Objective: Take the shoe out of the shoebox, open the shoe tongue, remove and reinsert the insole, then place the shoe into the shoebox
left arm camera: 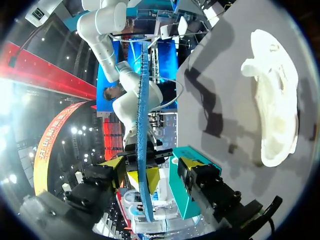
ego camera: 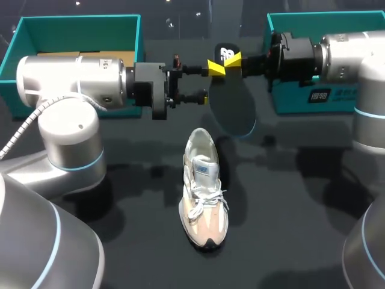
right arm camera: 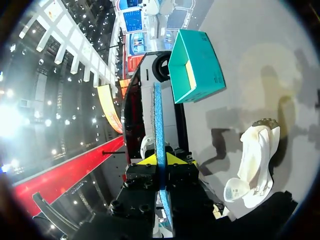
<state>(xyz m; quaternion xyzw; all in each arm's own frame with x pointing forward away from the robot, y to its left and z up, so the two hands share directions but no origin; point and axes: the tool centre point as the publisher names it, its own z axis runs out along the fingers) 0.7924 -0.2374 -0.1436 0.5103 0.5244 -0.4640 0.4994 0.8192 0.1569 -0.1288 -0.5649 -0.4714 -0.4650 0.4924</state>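
Insole out and held aloft; reinsertion and boxing are yet to be done.
The right arm's fingers (right arm camera: 147,160) pinch the dark, blue-edged insole (ego camera: 234,105) from both sides and hold it in the air. The left arm's fingers (left arm camera: 192,162) stand spread to either side of its edge without gripping it (a handover looks possible, though that is only a guess). Below them the shoe (ego camera: 203,192) lies on the table (ego camera: 289,198), outside both teal shoeboxes (ego camera: 78,19), with its mouth open. Unboxing, opening the tongue and pulling the insole appear done. Sliding the insole back in and returning the shoe to a box remain.
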